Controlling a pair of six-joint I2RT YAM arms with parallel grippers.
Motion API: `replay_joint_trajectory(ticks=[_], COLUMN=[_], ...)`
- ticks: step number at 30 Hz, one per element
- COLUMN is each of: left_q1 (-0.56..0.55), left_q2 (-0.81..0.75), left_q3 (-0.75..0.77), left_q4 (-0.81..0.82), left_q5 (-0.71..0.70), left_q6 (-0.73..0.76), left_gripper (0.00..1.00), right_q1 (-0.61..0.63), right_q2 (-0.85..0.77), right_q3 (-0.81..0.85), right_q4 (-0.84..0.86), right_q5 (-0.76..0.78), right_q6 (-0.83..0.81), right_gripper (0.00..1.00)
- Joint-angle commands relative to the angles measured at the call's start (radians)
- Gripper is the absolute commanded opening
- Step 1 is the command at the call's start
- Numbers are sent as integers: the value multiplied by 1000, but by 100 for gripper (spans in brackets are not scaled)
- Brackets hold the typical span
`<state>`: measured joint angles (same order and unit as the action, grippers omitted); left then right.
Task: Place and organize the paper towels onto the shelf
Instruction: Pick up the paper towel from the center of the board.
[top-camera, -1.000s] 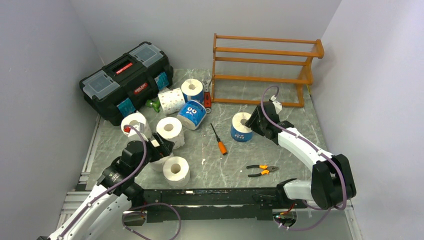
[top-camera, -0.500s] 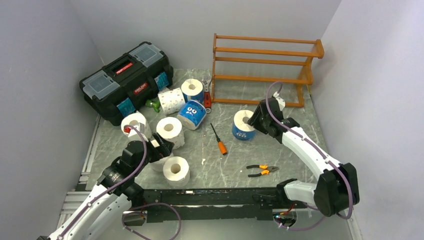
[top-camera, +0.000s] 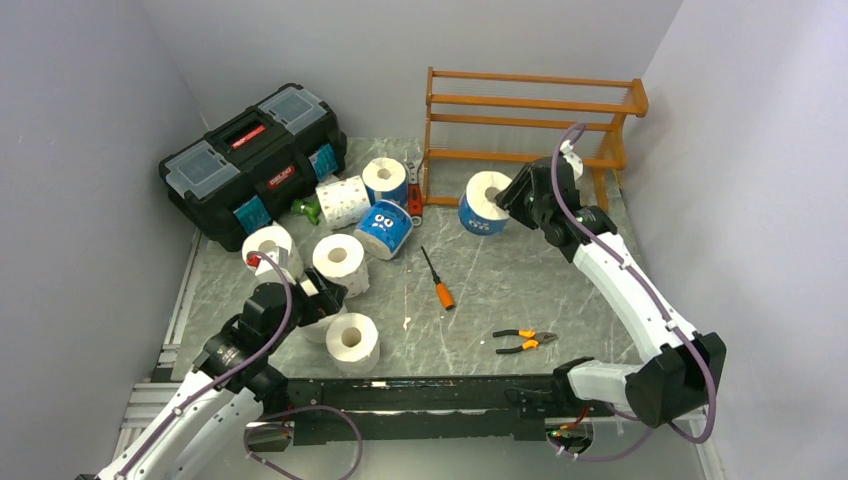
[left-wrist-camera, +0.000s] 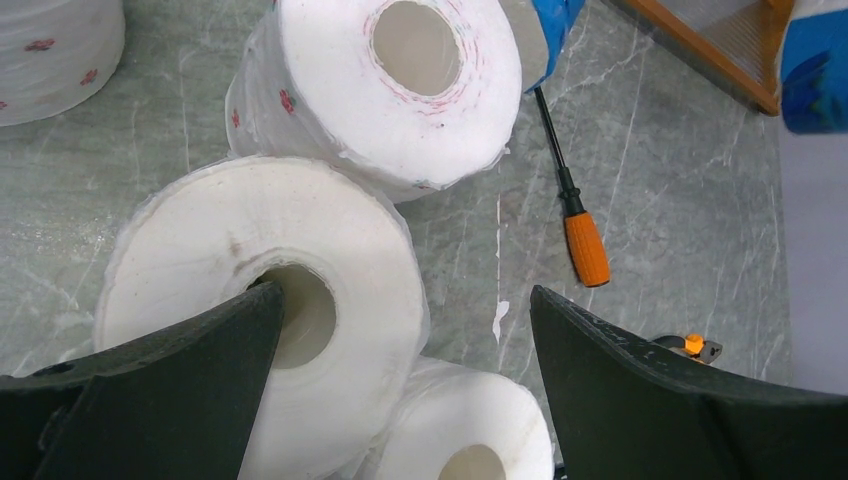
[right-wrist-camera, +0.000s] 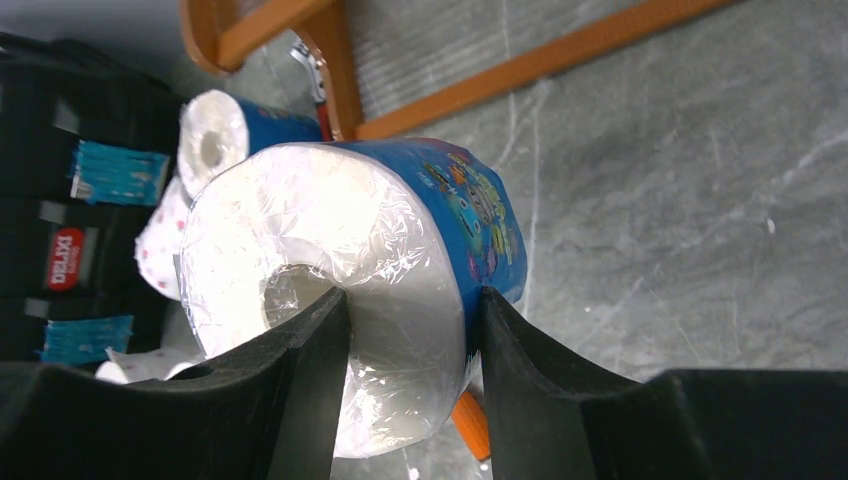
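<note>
**Status.** The right hand (right-wrist-camera: 410, 300) pinches one blue-wrapped roll (top-camera: 484, 204) through its wall, with one finger inside the core and the other outside on the wrapper. The roll hangs clear of the bench (top-camera: 560, 270), just in front of the shelf (top-camera: 530, 102) at its lowest tier. The left hand (left-wrist-camera: 400, 330) is spread wide over a white roll (left-wrist-camera: 250, 270) on the bench and grips nothing.

**Hazards.**
- The grip takes one wall only. Soft paper under slick film may compress, letting the roll swing or slip out.
- The roll sits near the shelf's front rail and left post. A low or skewed approach would likely strike them and shift the shelf.
- If released on its side, the roll could run along the slats and out through an open end.

**Orientation.** The core axis stands near upright, slightly tilted, with the white end face up. The roll is short and fat, so set it down on end.
</note>
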<state>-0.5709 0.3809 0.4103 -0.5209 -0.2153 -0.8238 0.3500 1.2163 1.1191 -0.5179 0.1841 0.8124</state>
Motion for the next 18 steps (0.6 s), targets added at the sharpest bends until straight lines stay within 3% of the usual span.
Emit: replay_joint_trajectory(ticks=[1, 18], left_q1=[1, 1], left_q2=[-13, 8], left_q3=[39, 69], left_q4=[8, -1], left_q5=[0, 2], left_q6=[18, 20], left_gripper=[99, 99], right_q1=[-6, -11], right_q2=[59, 346], right_q3=[141, 511], right_q4=[42, 25], right_q5=[28, 28], right_q6=[29, 18], right_gripper=[32, 32])
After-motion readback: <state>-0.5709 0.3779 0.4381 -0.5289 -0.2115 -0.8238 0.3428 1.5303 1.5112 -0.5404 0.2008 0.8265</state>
